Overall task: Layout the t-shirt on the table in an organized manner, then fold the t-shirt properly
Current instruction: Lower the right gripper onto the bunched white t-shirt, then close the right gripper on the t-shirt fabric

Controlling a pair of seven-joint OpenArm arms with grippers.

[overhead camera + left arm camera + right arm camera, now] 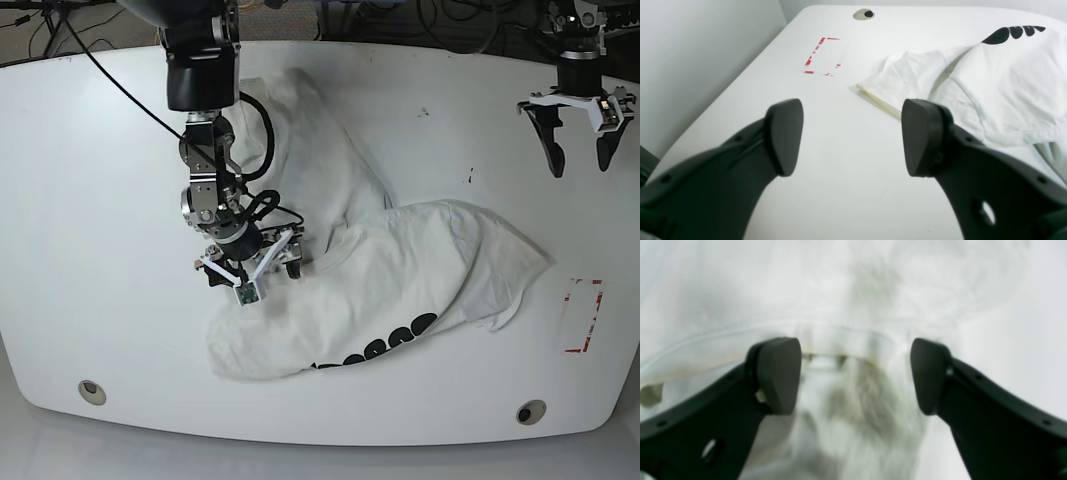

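Note:
The white t-shirt (400, 260) lies crumpled across the middle of the table (100, 200), with its black lettering (375, 350) near the front edge. My right gripper (252, 268) hangs open just over the shirt's left part. In the right wrist view, the right gripper (855, 376) has a blurred hem or collar band (840, 338) running between its spread fingers, and nothing is pinched. My left gripper (579, 165) is open over bare table at the far right, away from the cloth. In the left wrist view, the left gripper (851, 136) is empty and the t-shirt (993, 86) lies to its right.
Red tape marks (583, 315) sit on the table right of the shirt, seen too in the left wrist view as red tape marks (821, 56). Two round holes (91, 391) (531, 411) lie near the front edge. Cables lie beyond the table's far edge.

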